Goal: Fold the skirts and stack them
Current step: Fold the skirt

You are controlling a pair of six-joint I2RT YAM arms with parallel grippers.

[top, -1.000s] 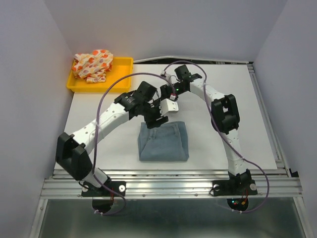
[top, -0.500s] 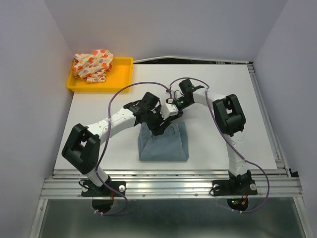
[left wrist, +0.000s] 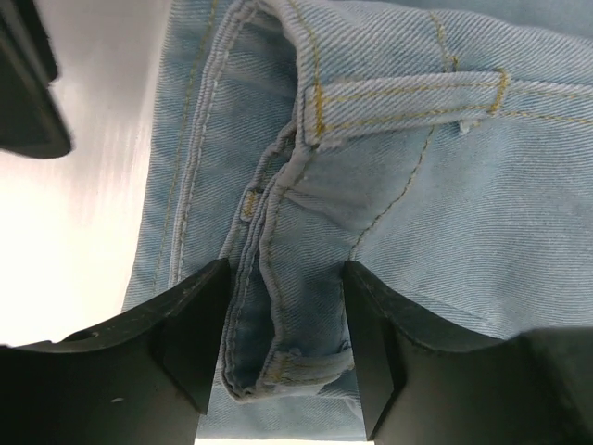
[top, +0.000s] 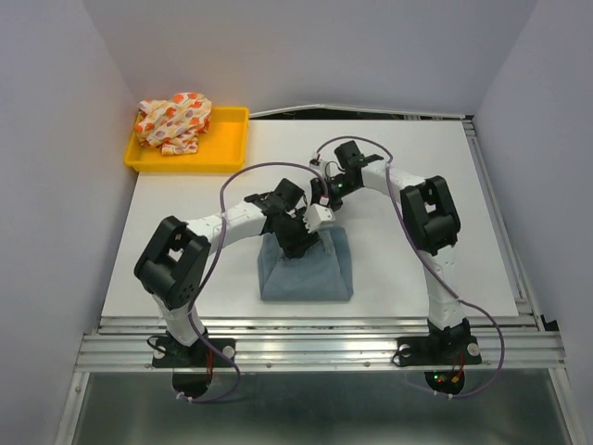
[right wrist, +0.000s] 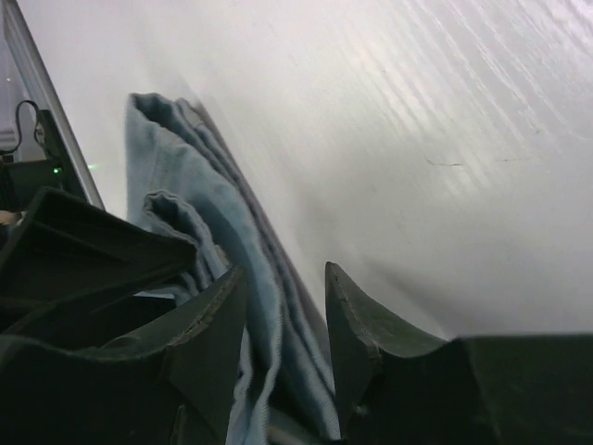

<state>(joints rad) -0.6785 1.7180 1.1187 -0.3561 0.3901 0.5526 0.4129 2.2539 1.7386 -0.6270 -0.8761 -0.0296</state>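
Observation:
The light-blue denim skirt [top: 306,273] lies folded into a rough square on the white table, near the front middle. Both grippers are down at its far edge. My left gripper [top: 298,243] has its jaws still open, closing around a bunched hem fold of the denim [left wrist: 445,185], which fills the gap between them [left wrist: 285,343]. My right gripper [top: 321,220] is just beyond it, and its jaws are still partly open, closing around the stacked layers at the denim's edge [right wrist: 176,185] in the right wrist view [right wrist: 285,315]. The white skirt with orange, red and purple spots [top: 173,120] lies crumpled in a yellow tray.
The yellow tray [top: 227,148] sits at the table's far left corner. Grey walls close in the left, back and right sides. A metal rail runs along the near edge by the arm bases.
Both arms have come down and together onto the far edge of the denim skirt; the left arm has drawn in. The skirt and the tray have not moved.

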